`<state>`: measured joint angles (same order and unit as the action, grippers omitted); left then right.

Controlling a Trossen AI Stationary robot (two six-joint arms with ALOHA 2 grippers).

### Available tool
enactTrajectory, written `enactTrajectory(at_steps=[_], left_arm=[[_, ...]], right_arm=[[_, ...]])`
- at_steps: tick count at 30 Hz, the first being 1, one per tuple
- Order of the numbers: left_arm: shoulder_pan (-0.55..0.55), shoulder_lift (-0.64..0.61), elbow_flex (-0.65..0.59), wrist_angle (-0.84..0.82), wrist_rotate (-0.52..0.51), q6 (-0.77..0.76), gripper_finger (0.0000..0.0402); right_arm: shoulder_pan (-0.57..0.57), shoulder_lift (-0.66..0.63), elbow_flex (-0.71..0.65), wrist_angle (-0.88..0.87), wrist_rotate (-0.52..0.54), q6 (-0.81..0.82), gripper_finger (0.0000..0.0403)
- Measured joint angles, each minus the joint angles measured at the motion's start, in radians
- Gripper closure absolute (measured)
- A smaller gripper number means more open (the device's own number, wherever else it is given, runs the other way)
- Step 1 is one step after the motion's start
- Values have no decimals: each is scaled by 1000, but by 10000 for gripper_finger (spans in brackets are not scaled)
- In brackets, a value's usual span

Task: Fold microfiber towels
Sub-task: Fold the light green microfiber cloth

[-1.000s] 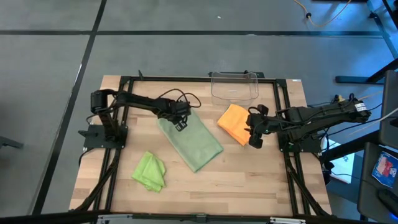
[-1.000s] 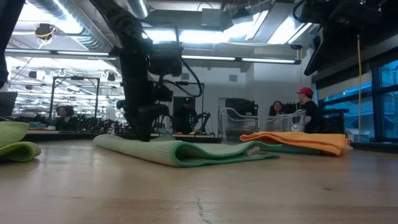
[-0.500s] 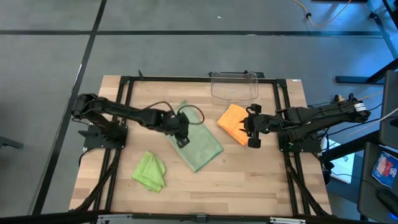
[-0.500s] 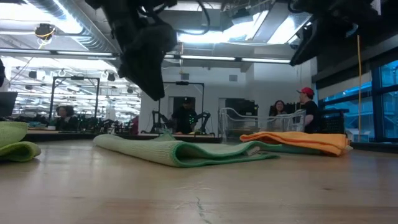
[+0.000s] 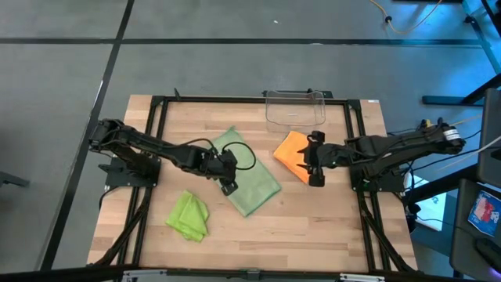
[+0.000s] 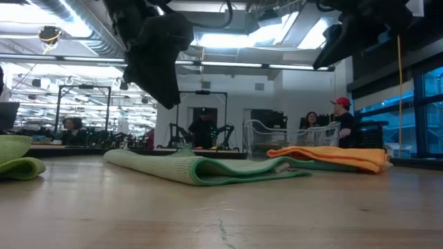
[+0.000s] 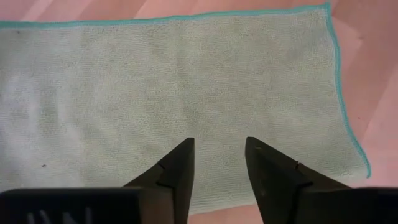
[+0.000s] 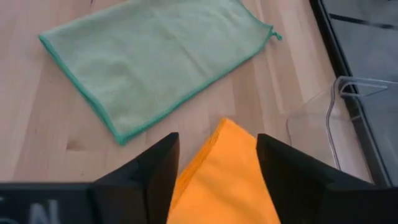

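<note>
Sage towel (image 5: 245,171) folded into a long rectangle, long axis diagonal across the table (image 5: 313,227), running from the far-left end near the bin (image 5: 295,107) down toward the near-right. Teal-stitched edge, flat, folded layers visible in the low view (image 6: 201,168). Left claw (image 5: 226,177) hangs above its left-hand long edge, not touching; the wrist view shows the towel (image 7: 174,93) spread under and ahead of the fingers (image 7: 177,171), which stand apart with nothing between them.

Orange towel (image 5: 293,153) folded, smaller, one corner pointing toward the sage towel. Right claw (image 5: 314,160) sits over its right edge, towel directly below and just ahead; fingers (image 8: 155,165) spread, empty, orange towel (image 8: 227,168) showing between them, sage towel (image 8: 155,56) farther ahead.

Lime towel (image 5: 189,215) crumpled in a loose heap, near-left of the left claw, well apart from both claws. In the low view it sits at the left edge (image 6: 17,158).
</note>
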<state>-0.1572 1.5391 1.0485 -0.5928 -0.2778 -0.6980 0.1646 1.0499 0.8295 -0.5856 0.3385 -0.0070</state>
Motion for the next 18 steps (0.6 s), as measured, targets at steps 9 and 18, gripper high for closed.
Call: enactTrajectory(at_steps=[9, 18], left_arm=[[-1, 0, 0, 2, -36, 34, 219], [-1, 0, 0, 12, -36, 181, 220]], right_arm=[[0, 49, 0, 22, 0, 2, 149], [-1, 163, 0, 124, -117, -33, 148]])
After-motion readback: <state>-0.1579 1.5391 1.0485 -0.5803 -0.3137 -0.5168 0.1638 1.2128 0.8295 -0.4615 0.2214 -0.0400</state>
